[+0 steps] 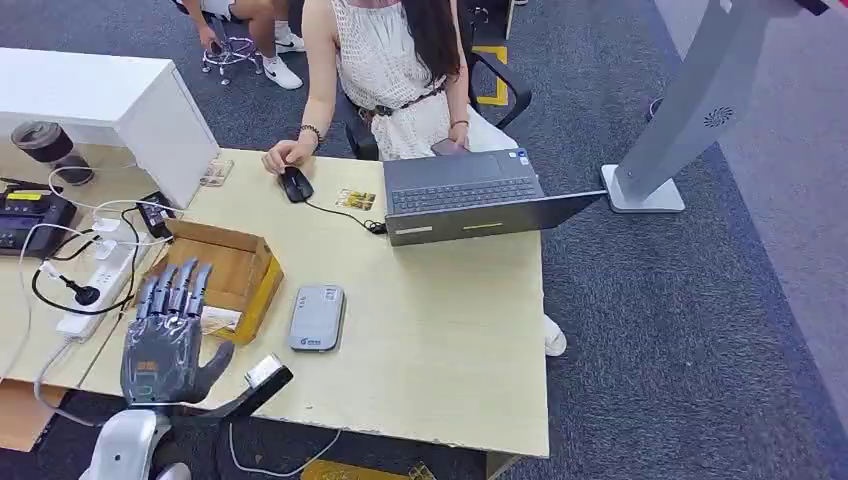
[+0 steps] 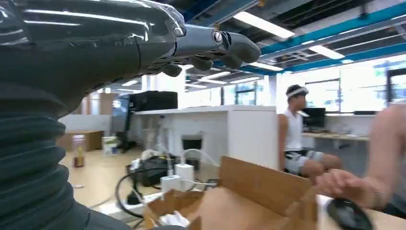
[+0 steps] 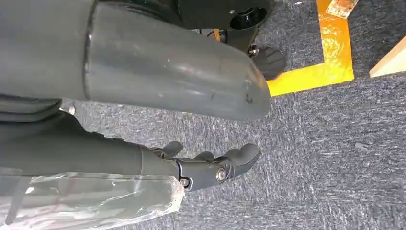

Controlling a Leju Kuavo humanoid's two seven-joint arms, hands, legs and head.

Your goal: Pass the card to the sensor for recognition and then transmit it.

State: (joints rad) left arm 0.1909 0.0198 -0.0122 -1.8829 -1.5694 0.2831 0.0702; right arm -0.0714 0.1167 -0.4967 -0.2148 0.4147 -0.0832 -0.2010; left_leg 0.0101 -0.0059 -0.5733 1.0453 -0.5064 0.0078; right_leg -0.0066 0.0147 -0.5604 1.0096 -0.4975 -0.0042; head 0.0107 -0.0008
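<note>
The open cardboard box (image 1: 222, 270) sits at the table (image 1: 440, 330)'s left, a pale card (image 1: 218, 320) lying at its near edge. The left hand (image 1: 165, 335) hovers right over that edge, fingers straight and apart, gripping nothing. Just right of the box lies the grey sensor (image 1: 317, 317). Farther back, a person's hand (image 1: 285, 155) rests by a mouse (image 1: 295, 184) beside the laptop (image 1: 470, 195). The right hand (image 3: 210, 165) hangs above carpet, fingers straight and open, holding nothing.
</note>
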